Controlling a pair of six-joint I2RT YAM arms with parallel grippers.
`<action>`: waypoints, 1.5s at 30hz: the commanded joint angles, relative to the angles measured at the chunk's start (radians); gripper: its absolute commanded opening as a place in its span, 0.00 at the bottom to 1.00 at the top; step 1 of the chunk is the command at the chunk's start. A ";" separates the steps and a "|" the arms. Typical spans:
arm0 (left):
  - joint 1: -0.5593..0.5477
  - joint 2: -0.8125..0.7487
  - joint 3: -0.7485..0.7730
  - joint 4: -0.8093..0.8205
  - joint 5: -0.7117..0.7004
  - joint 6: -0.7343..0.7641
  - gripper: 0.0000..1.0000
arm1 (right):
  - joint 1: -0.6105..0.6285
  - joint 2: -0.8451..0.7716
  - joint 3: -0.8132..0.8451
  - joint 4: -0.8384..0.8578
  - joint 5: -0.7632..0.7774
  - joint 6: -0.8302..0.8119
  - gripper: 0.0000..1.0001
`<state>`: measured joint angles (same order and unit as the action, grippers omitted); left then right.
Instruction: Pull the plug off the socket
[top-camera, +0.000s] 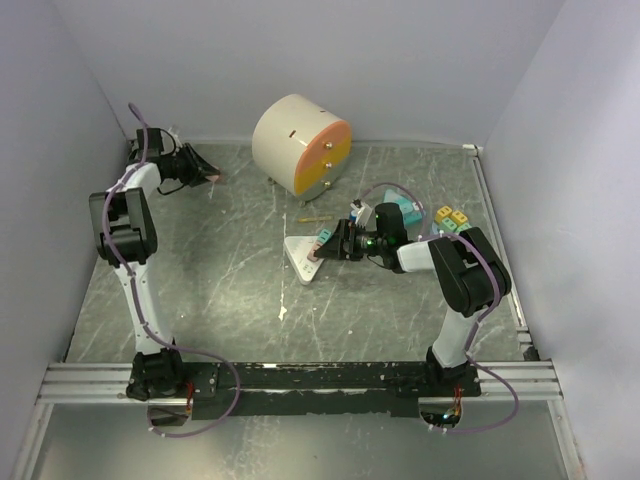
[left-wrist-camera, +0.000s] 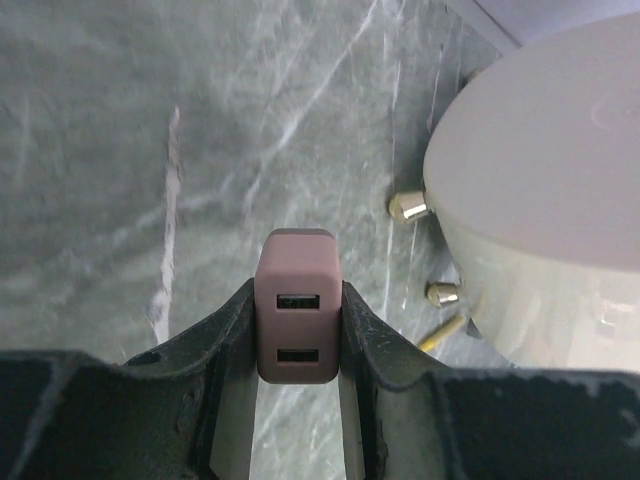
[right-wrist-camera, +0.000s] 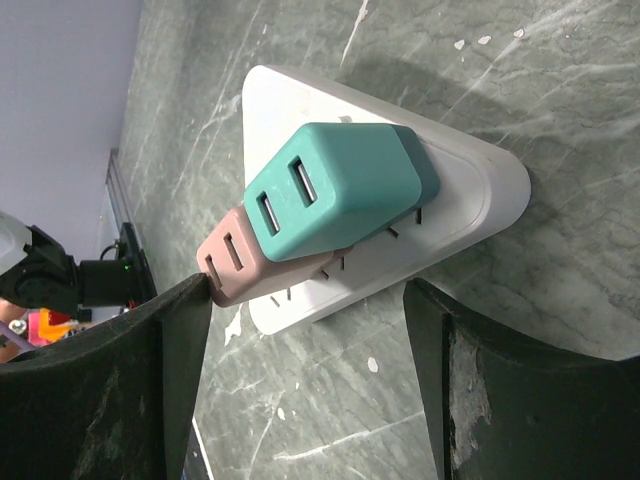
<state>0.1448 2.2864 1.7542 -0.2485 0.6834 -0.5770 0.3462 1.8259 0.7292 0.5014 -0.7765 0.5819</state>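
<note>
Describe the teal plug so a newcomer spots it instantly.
On the grey table, find the white triangular socket ahead of the right claw. Two USB plugs stand in it side by side. Take the teal plug; its neighbour is the pink plug.

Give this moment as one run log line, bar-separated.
left gripper: shut on mauve USB charger plug | right gripper: open, facing white triangular socket | teal plug, pink plug: plugged in
</note>
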 joint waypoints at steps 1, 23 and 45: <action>-0.005 0.056 0.147 -0.082 0.025 0.110 0.25 | 0.001 0.089 -0.053 -0.206 0.224 -0.123 0.74; -0.004 0.089 0.246 -0.281 -0.197 0.215 0.89 | 0.022 0.105 -0.035 -0.228 0.274 -0.147 0.74; -0.296 -0.695 -0.601 0.024 -0.169 0.016 1.00 | 0.015 -0.169 -0.045 -0.302 0.144 -0.090 0.89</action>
<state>-0.0635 1.7096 1.3094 -0.2874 0.5289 -0.5575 0.3668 1.7264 0.7250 0.3557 -0.6788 0.5385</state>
